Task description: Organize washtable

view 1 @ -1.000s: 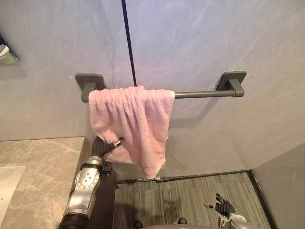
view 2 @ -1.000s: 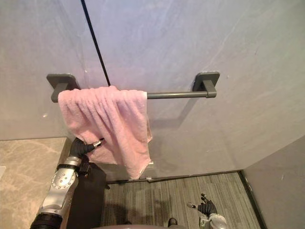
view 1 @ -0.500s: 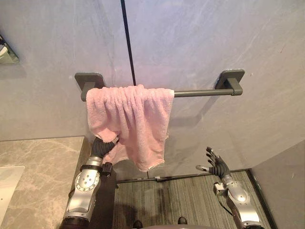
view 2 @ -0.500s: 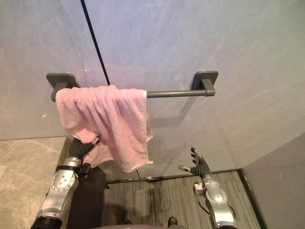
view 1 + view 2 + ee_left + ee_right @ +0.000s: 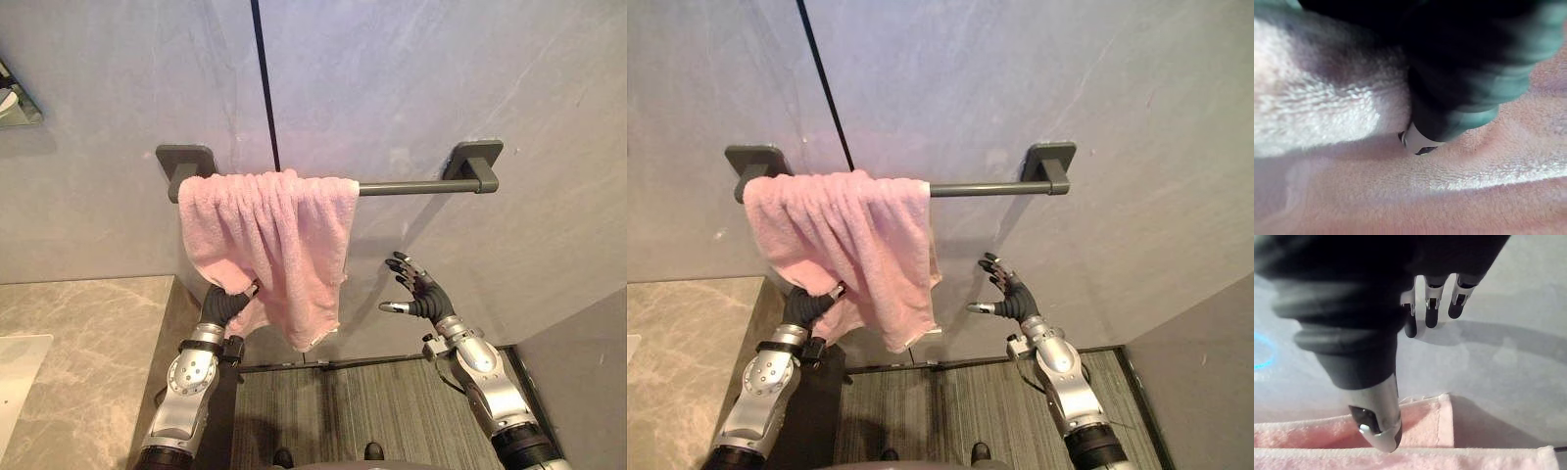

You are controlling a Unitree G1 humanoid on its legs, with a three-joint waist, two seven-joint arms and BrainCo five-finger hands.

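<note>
A pink towel (image 5: 269, 240) hangs bunched over the left half of a dark grey wall rail (image 5: 416, 186). My left hand (image 5: 223, 305) reaches up beneath it, fingers curled into the towel's lower left edge. The left wrist view shows the towel (image 5: 1327, 186) pressed right against that hand. My right hand (image 5: 423, 294) is raised beside the towel's right edge, below the bare part of the rail, fingers spread and holding nothing. In the right wrist view its thumb (image 5: 1378, 421) hovers in front of the towel's corner (image 5: 1420, 426).
A marble counter (image 5: 78, 352) with a white basin edge (image 5: 15, 372) lies at the lower left. Striped flooring (image 5: 372, 411) runs below the rail. A grey partition (image 5: 588, 382) rises at the lower right. A black seam (image 5: 265, 88) runs down the wall.
My right hand has risen from near the floor to beside the towel's right edge. The left hand stays on the lower left edge, and the towel's bottom has lifted slightly.
</note>
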